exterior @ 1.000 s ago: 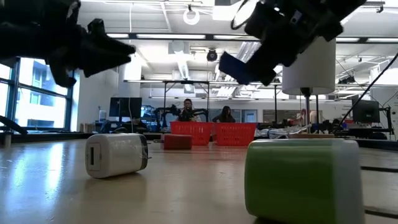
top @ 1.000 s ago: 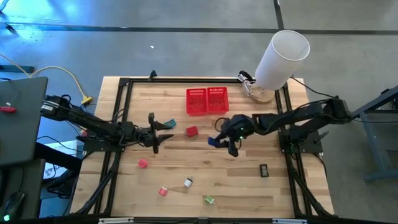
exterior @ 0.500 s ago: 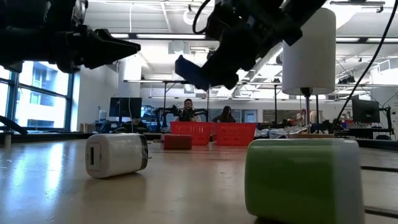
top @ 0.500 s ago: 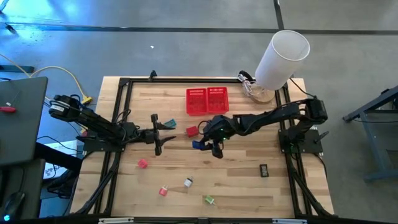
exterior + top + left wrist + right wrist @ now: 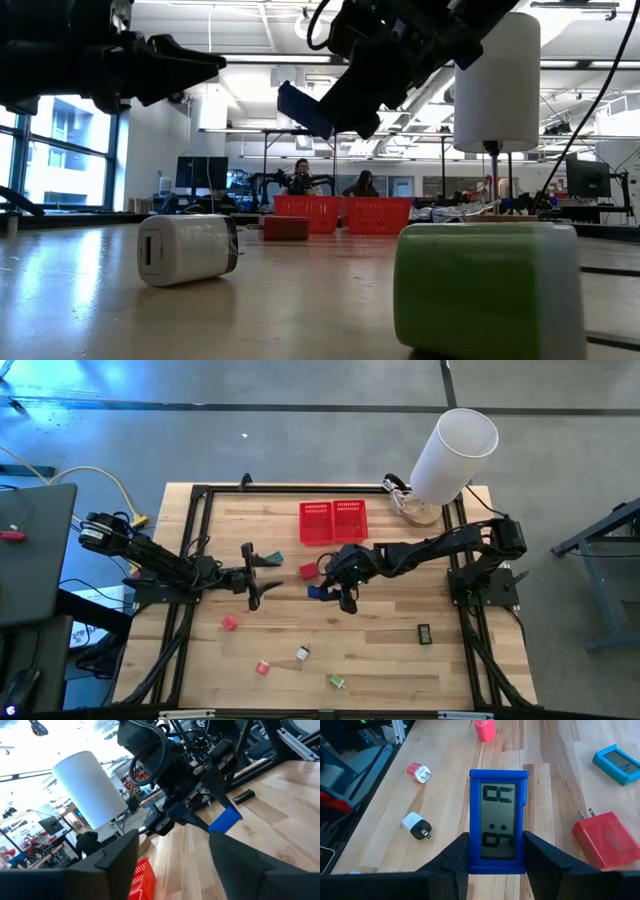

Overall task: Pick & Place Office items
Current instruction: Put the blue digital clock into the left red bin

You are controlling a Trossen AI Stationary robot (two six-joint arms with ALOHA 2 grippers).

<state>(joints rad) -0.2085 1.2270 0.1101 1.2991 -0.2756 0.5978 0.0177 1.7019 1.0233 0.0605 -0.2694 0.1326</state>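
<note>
My right gripper is over the table's middle, shut on a small blue digital clock, which also shows in the low view. My left gripper hovers open at the table's left with nothing between its fingers. A teal clock lies on the table just beyond it. Flat on the wood lie a red block with prongs, a pink item, a red-white plug, a whitish plug, a green item and a black rectangle. My right gripper pinches the blue clock's lower end between its two fingers, one on each long side edge. The fingers slant down toward the table's left and lie along the clock. The clock sticks out ahead of the fingers, display up, lifted clear of the table.
Two red mesh baskets stand side by side at the far middle. A big white cylinder stands at the far right corner. A black frame runs around the tabletop. People sit in the room beyond the table.
My right gripper has carried the blue clock toward the table's left edge, then stopped; the clock stays lifted clear. My left gripper has stayed in place but has rolled and tipped its fingers a little upward.
</note>
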